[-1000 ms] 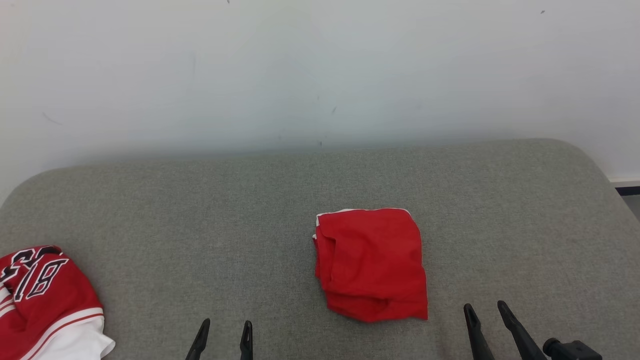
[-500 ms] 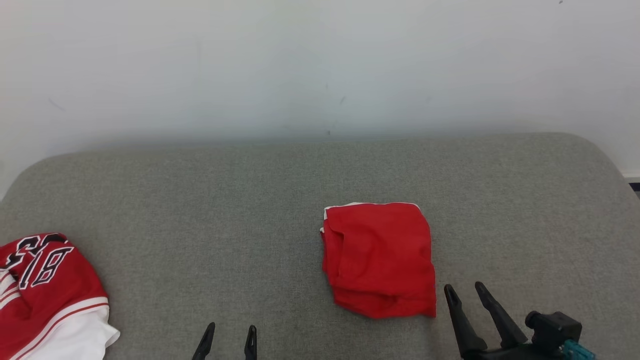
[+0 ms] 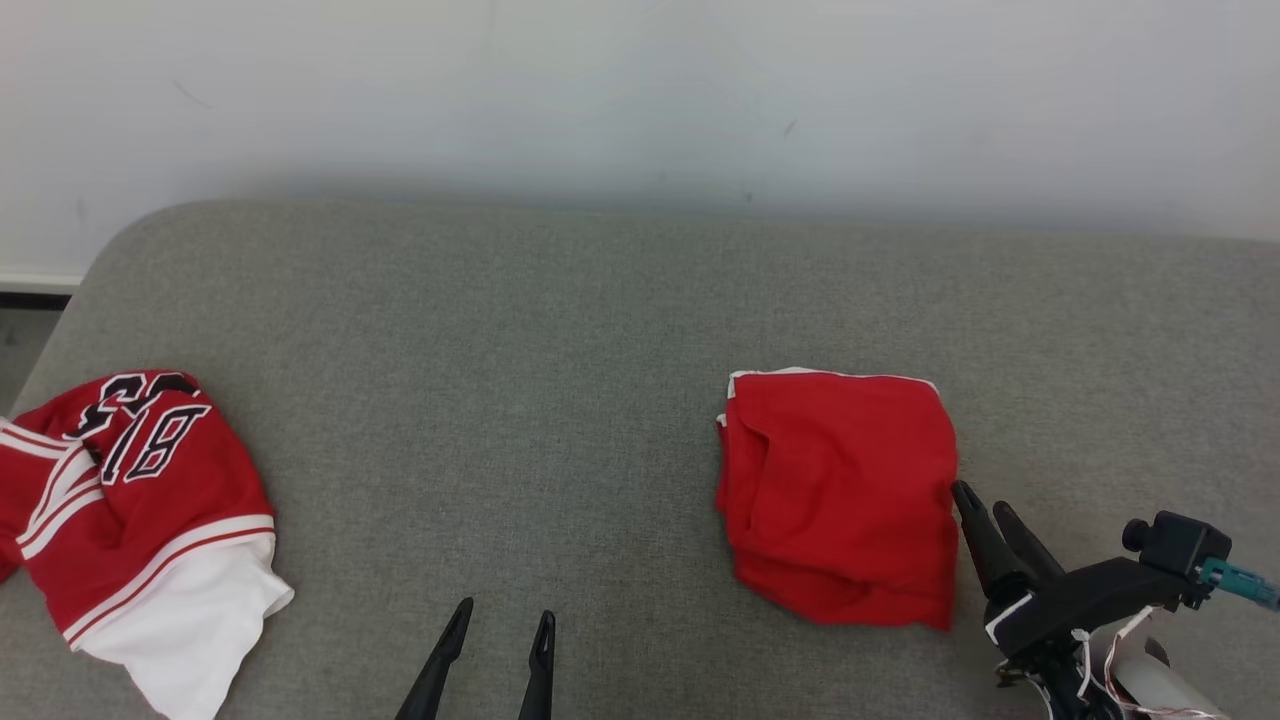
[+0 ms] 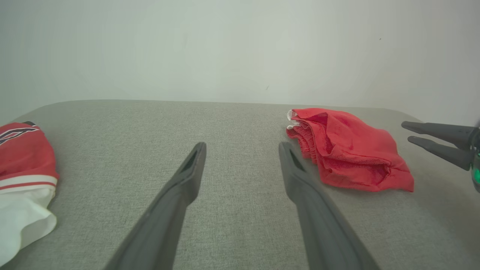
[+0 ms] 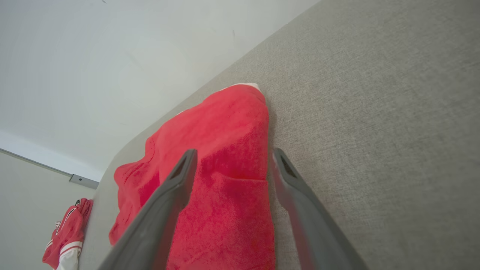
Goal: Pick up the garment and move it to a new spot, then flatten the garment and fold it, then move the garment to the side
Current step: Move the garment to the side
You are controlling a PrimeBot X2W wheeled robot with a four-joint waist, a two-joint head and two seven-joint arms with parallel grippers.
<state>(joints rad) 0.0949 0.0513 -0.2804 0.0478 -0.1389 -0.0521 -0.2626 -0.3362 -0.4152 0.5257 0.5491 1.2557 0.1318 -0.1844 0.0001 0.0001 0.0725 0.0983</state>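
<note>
The folded red garment [image 3: 840, 495] lies right of centre on the grey upholstered surface [image 3: 500, 350]. The right pincer [image 3: 979, 498] is spread wide and empty, its tips at the garment's right edge. The left pincer [image 3: 506, 609] is released too, near the front edge, well apart from a numbered jersey [image 3: 130, 500] at the far left.

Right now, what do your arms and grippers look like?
The left gripper and right gripper each have two long, slim, dark grey fingers tapering to points. Behind the right one sit a black bracket, a teal plug, thin white wires and a pale forearm.
</note>
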